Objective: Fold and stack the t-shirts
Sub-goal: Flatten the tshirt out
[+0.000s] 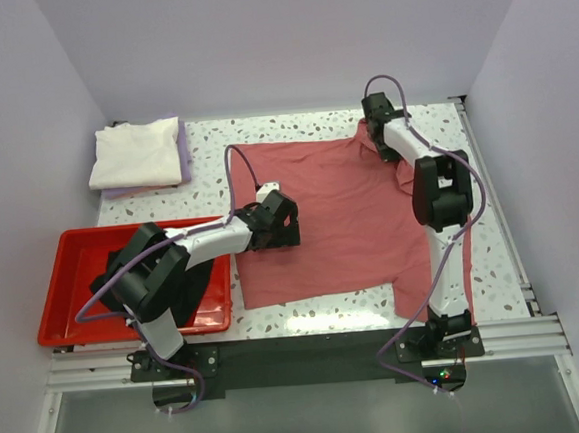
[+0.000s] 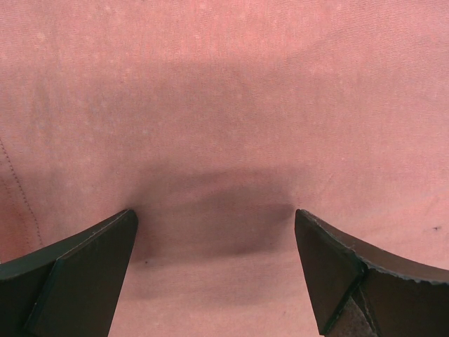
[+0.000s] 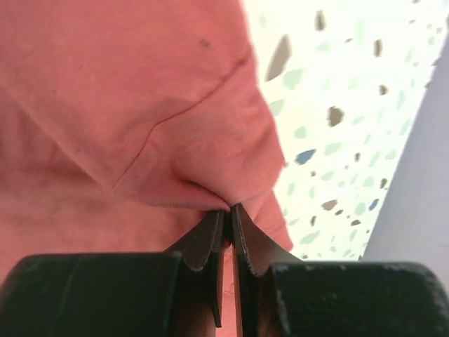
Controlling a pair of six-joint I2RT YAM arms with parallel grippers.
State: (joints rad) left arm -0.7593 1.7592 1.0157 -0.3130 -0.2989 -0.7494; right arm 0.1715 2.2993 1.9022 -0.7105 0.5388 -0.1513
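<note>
The speckled table [image 1: 214, 147] lies under the salmon t-shirt [image 1: 340, 223], which is spread open and mostly flat in the middle, with some wrinkles at its right side. To the left of this shirt, near its lower corner, stands the red tray [image 1: 60, 295]. Further left and behind the shirt is a folded cream-white t-shirt [image 1: 136, 153], resting on a folded lavender t-shirt [image 1: 184, 157]. The left gripper [image 2: 214, 214] hangs just above the left part of the salmon shirt, its jaws spread wide and holding nothing. The right gripper [image 3: 229, 210] is at the shirt's far right corner, its jaws pressed together on a fold of cloth at a sleeve hem.
</note>
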